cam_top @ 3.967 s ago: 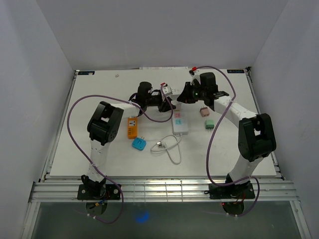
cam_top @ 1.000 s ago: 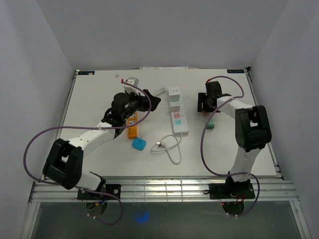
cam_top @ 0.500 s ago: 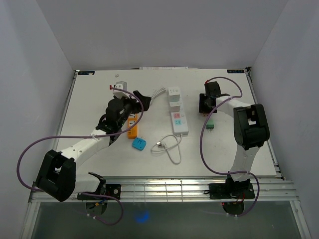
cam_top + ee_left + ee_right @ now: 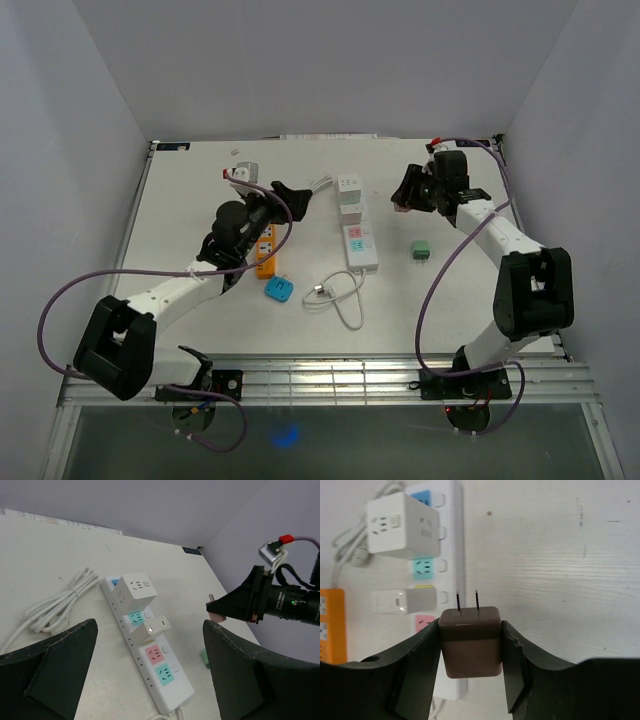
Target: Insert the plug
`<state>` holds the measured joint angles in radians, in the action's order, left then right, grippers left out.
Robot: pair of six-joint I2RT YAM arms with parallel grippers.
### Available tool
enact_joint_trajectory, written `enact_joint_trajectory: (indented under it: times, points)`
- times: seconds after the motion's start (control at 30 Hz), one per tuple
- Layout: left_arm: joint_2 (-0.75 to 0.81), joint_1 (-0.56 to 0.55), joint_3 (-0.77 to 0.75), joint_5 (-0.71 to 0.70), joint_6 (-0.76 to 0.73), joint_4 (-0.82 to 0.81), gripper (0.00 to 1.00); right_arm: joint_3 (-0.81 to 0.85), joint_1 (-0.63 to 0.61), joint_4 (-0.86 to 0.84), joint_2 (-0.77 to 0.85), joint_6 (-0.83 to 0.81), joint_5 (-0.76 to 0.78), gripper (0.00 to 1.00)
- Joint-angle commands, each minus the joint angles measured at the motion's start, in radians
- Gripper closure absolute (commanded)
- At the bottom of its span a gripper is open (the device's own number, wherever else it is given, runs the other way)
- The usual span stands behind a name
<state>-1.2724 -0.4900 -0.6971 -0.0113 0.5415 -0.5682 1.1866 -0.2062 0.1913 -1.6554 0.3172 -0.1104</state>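
The plug is a brown-pink block with two thin prongs pointing away from the camera. My right gripper is shut on its sides and holds it above the table, to the right of the white power strip. In the left wrist view the plug hangs at the tip of that gripper. The strip carries a white cube adapter and a small white charger; its pink socket and teal socket are free. My left gripper stands wide open, left of the strip, with nothing in it.
A green plug lies right of the strip. An orange socket bar and a blue plug lie to its left. A loose white cable curls in front, and the orange bar's coiled cord lies behind it.
My right gripper has closed on the plug and lifted it off the table. My left gripper has drawn up and back to the left, opening wider.
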Motion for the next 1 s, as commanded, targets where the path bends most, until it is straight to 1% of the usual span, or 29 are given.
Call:
enact_joint_trajectory:
  times: [0.0,0.07,0.13,0.17,0.2,0.27,0.3,0.33,0.4,0.53,0.63,0.7,0.73,0.83,0.97]
  points:
    - [-0.054,-0.063,-0.041,0.064,-0.047,-0.076,0.04,-0.067,0.001,-0.12,0.112,0.135,-0.152,0.64]
    - [-0.093,-0.12,-0.042,0.042,-0.101,-0.14,0.04,-0.12,0.001,-0.209,0.172,0.222,-0.207,0.64]
    - [-0.119,-0.151,-0.041,0.037,-0.126,-0.208,0.04,-0.154,0.001,-0.263,0.204,0.33,-0.239,0.63]
    - [-0.134,-0.165,-0.042,0.031,-0.152,-0.231,0.04,-0.174,-0.001,-0.326,0.233,0.367,-0.258,0.63]
    - [-0.162,-0.192,-0.045,0.03,-0.166,-0.248,0.04,-0.211,-0.001,-0.352,0.247,0.44,-0.264,0.64]
    - [-0.188,-0.237,-0.045,0.027,-0.196,-0.304,0.04,-0.241,-0.001,-0.418,0.288,0.509,-0.276,0.65]
    - [-0.209,-0.254,-0.045,-0.017,-0.24,-0.326,0.04,-0.277,-0.002,-0.446,0.304,0.573,-0.279,0.65]
    - [-0.222,-0.272,-0.042,-0.032,-0.268,-0.373,0.04,-0.295,-0.005,-0.473,0.318,0.603,-0.279,0.65]
    - [-0.243,-0.312,-0.044,-0.068,-0.316,-0.406,0.04,-0.323,-0.013,-0.519,0.359,0.654,-0.262,0.65]
    - [-0.303,-0.326,-0.053,-0.05,-0.292,-0.502,0.04,-0.347,-0.041,-0.526,0.417,0.675,-0.183,0.65]
    - [-0.332,-0.332,-0.077,0.003,-0.282,-0.554,0.05,-0.377,-0.05,-0.571,0.457,0.707,-0.154,0.67]
    - [-0.36,-0.34,-0.094,0.01,-0.288,-0.585,0.05,-0.383,-0.053,-0.569,0.468,0.712,-0.152,0.69]
    - [-0.369,-0.343,-0.105,0.046,-0.294,-0.591,0.05,-0.383,-0.055,-0.564,0.47,0.712,-0.156,0.69]
    - [-0.404,-0.348,-0.154,0.06,-0.296,-0.576,0.06,-0.387,-0.056,-0.576,0.476,0.729,-0.17,0.69]
    - [-0.441,-0.354,-0.193,0.085,-0.291,-0.601,0.06,-0.395,-0.061,-0.589,0.471,0.747,-0.189,0.69]
